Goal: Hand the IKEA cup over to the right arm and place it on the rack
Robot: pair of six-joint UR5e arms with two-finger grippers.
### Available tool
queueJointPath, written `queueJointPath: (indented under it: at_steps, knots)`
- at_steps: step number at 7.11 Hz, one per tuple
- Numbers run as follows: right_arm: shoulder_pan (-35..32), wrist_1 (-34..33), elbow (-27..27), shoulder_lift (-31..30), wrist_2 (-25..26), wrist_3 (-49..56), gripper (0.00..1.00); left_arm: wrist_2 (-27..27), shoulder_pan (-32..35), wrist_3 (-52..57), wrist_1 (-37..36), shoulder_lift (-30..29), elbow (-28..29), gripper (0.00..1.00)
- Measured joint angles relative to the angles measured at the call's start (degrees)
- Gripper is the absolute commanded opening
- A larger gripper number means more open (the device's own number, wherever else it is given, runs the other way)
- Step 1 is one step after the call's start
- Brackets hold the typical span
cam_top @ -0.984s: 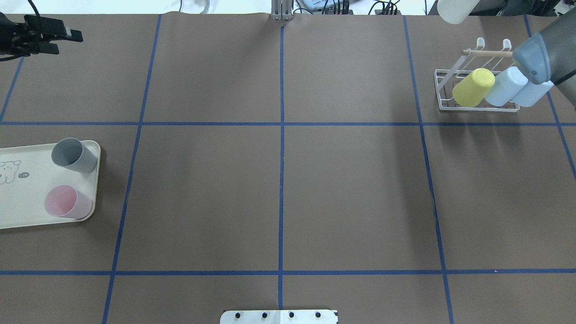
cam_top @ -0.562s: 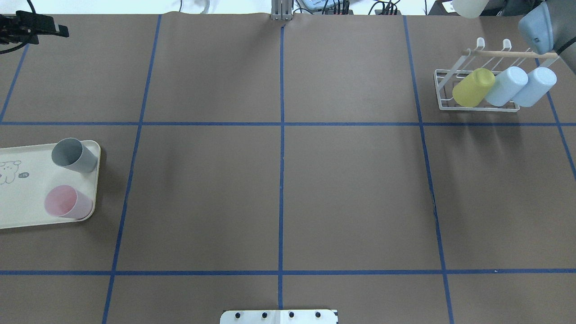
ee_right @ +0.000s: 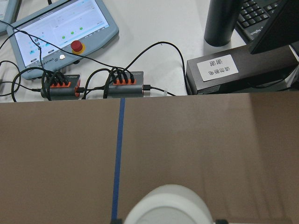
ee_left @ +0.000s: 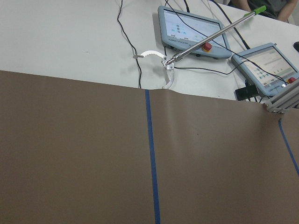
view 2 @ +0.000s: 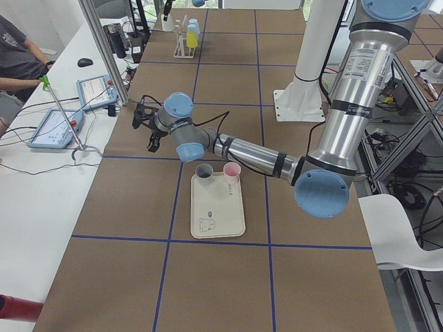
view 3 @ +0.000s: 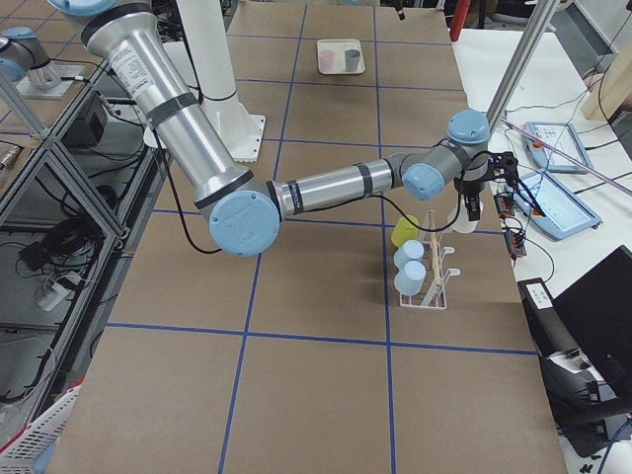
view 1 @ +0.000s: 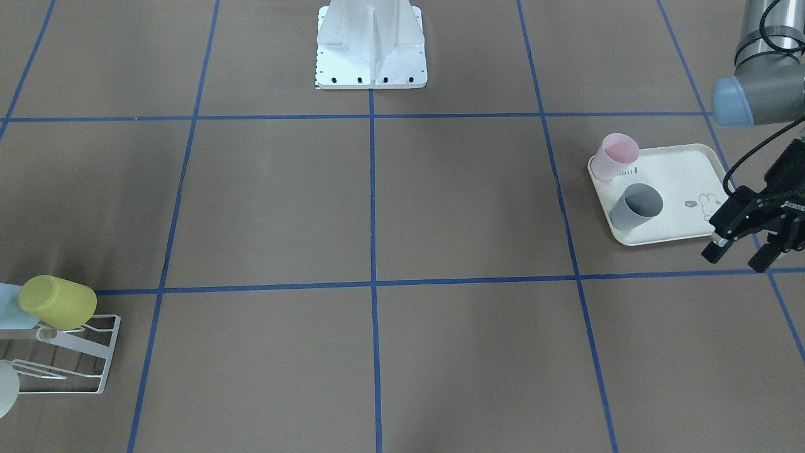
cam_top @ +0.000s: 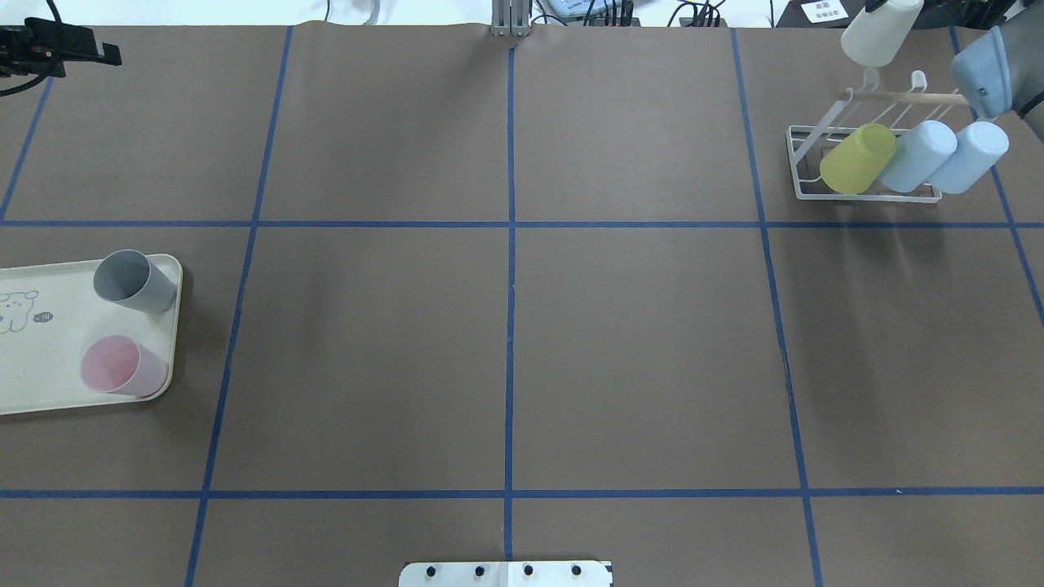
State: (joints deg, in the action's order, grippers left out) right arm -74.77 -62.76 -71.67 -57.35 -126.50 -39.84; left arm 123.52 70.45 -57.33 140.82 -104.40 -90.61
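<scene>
White cup [ee_right: 166, 205] sits gripped in right jaws, wrist view; frontally left jaws gape empty.

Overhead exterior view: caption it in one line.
White cup held near the rack bearing one yellow cup and two blue cups; grey cup, pink cup on tray.

2 silver arms [view 3: 163, 99], pale-blue caps [view 2: 320, 194], seemingly black-banded.
</scene>
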Motion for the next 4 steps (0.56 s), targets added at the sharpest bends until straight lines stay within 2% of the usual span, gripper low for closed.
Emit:
queueJointPath:
  at_steps: [2, 4]
  knots:
    - [0.34, 0.06, 0.55, -0.65, -0.74, 0.03, 0.27, -0.03, -0.17, -0.13, 0.00, 0.77, -0.46, 0.99]
    - [0.61, 0.14, 0.64, -1.64, -2.03, 0.03, 0.38, -0.03, -0.18, -0.20, 0.02, 0.99, -0.52, 0.99]
